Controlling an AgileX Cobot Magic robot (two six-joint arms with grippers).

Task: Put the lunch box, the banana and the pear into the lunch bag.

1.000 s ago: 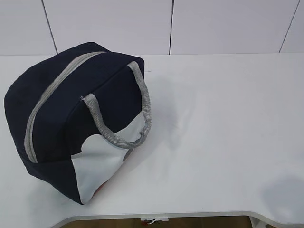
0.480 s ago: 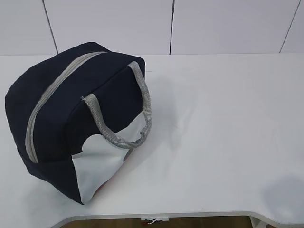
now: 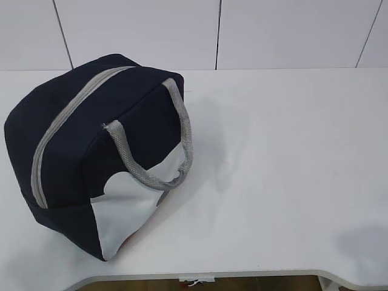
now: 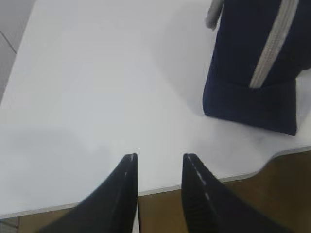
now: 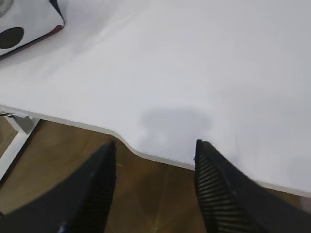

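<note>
A white table fills most of the exterior view, its front edge curved inward at the lower corners, with wood-toned floor seen beneath it. Behind the table a white panelled wall is divided by thin dark seams. The lunch bag is set on the left part of the table, its grey zipper closed along the top and a grey webbing handle draped over its white lower panel. The lunch box, banana and pear are not seen in any view. The left gripper is held above the table's near edge with its jaws parted narrowly around nothing, the bag off to its right. The right gripper is held over the table's edge, jaws spread wider and empty, above a faint shadow on the surface
</note>
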